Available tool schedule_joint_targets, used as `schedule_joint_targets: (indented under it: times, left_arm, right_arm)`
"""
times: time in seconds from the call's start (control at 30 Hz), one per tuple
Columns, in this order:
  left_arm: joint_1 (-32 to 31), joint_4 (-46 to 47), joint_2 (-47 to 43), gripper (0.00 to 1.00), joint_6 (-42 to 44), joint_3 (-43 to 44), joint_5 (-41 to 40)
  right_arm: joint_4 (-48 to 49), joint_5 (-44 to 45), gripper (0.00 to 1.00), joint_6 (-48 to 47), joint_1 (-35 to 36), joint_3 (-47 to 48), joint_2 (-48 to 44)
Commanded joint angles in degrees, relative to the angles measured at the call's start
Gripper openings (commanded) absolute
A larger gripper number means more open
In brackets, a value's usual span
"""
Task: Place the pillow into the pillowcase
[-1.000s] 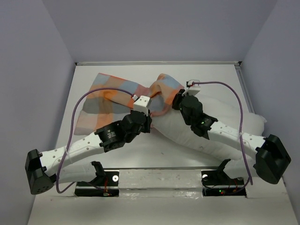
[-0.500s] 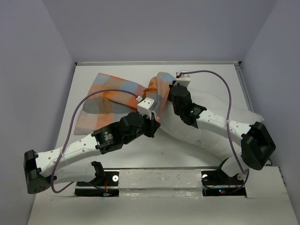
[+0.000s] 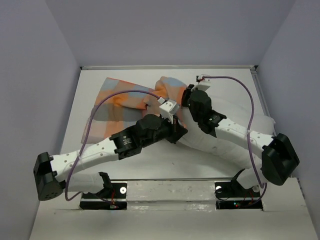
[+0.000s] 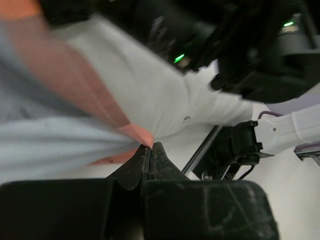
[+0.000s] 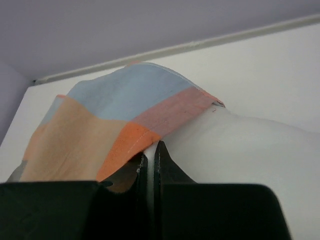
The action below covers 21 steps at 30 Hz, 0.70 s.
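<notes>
The left gripper's (image 4: 151, 146) two fingers were pressed together with no gap, nipping a thin fold of the pillowcase (image 4: 60, 100) at an orange check. The right gripper's (image 5: 150, 146) two fingers were likewise closed tight, clamped on the white fabric of the pillow, just where the stitched orange hem of the pillowcase (image 5: 100, 115) lay against it.

There was one pillowcase (image 3: 120, 100) and one pillow (image 3: 240, 117). From above, the case lay over the far-left and middle of the table (image 3: 210, 75), its long axis running roughly left to right, with its open end pointing right and bunched up at the table's middle. That open end was draped over the left tip of the pillow, the hem arching over the white fabric in the right wrist view. The pillow lay to the right of centre, its long axis running from the middle out to the table's right edge, mostly under the right arm (image 3: 235, 134).

The two arms met at the case's mouth, the left arm (image 3: 100, 150) reaching in from the near left. Two purple cables (image 3: 92, 117) looped above them, one on each arm.
</notes>
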Motion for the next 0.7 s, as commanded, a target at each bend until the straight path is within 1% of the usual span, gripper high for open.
schedule_joint_targets:
  times: [0.0,0.13,0.17,0.2,0.23,0.27,0.3,0.33,0.37,0.4,0.43,0.47,0.53,0.57,0.63,0.67]
  left_arm:
    - [-2.8,19.3,8.1,0.0,-4.3,2.0,16.3]
    - [-5.7,21.1,9.2,0.0,-5.2,-0.3,15.8]
    - [-5.7,19.5,8.1,0.1,-5.5,-1.9,14.6]
    - [-5.7,19.5,7.2,0.23,-5.5,-2.6,13.0]
    - [-5.7,16.4,4.3,0.4,-5.3,-3.8,9.2]
    - [-5.6,14.7,2.5,0.56,-5.2,-4.1,7.2]
    - [-5.5,12.9,0.7,0.77,-5.0,-4.2,5.8]
    - [-4.9,9.7,-1.1,0.83,-4.5,-4.2,4.8]
    - [-4.6,8.0,-4.5,0.86,-3.9,-3.4,3.0]
    - [-4.3,4.2,-6.2,0.88,-2.8,-2.7,2.3]
    - [-4.1,2.3,-8.9,0.89,-2.3,-1.2,0.8]
    - [-3.9,0.9,-9.0,0.89,-2.1,-1.2,0.1]
    - [-2.8,-3.7,-11.9,0.89,-1.6,0.9,-1.6]
    - [-1.4,-4.8,-12.6,0.89,-1.4,1.6,-3.8]
    - [1.0,-7.4,-13.8,0.85,-1.9,2.8,-6.7]
    - [2.8,-8.2,-13.6,0.82,-2.0,2.9,-8.2]
  right_arm:
    - [13.1,-15.8,0.0,15.3,0.6,-4.0,4.8]
    - [18.4,-22.3,0.0,14.8,0.6,-6.3,4.6]
    - [18.7,-23.3,0.0,14.8,0.6,-8.0,4.1]
    - [18.8,-23.7,0.0,15.3,0.6,-9.2,3.5]
    - [18.7,-25.4,0.0,16.7,0.6,-12.1,2.0]
    - [18.8,-26.5,0.0,17.0,0.6,-13.8,1.3]
    - [18.9,-27.4,0.0,17.7,0.6,-15.4,0.4]
    - [18.9,-28.0,0.0,18.7,0.6,-17.2,-0.4]
    - [18.8,-28.0,0.0,20.1,0.6,-20.4,-2.0]
    - [18.4,-28.7,0.0,20.5,0.6,-21.6,-2.6]
    - [18.1,-28.9,0.0,20.4,0.6,-22.7,-3.7]
    - [17.5,-29.2,0.03,20.3,0.6,-23.4,-3.8]
    - [15.0,-29.9,0.14,19.4,0.6,-24.0,-5.7]
    - [13.5,-30.3,0.24,18.4,0.6,-23.7,-6.3]
    - [8.8,-30.0,0.35,17.1,0.6,-22.3,-9.0]
    - [6.8,-29.6,0.45,15.4,0.6,-21.6,-10.1]
